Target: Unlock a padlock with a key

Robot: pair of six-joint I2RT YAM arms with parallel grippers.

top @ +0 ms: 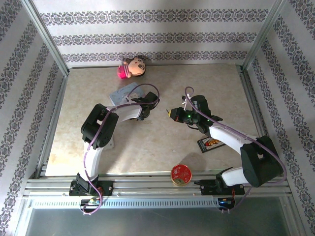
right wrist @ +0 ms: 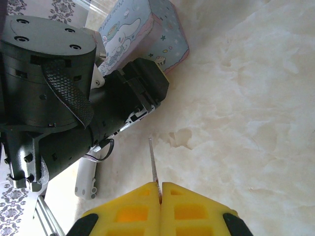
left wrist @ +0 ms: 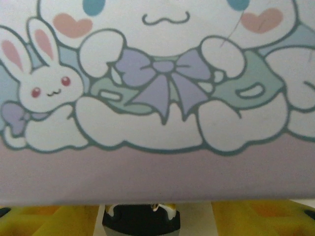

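The padlock (left wrist: 141, 220), a small dark block with pale patches on top, sits at the foot of the pale blue cartoon box (left wrist: 162, 98). My left gripper (left wrist: 147, 223) straddles it. Its yellow fingers (left wrist: 44, 220) stand apart on either side, with table showing in the gaps. In the top view the left gripper (top: 143, 101) is pressed close to the box (top: 125, 92). My right gripper (right wrist: 160, 189) is shut on a thin metal key (right wrist: 154, 162). The blade points toward the left arm's black wrist (right wrist: 74, 98). From above, the right gripper (top: 171, 113) hovers just right of the left one.
A flat black card with red-yellow print (top: 211, 143) lies under the right arm. A round red tin (top: 180, 174) stands at the near edge. A pink plush toy (top: 133, 68) rests by the back wall. Metal frame posts bound the marbled table (top: 162, 147).
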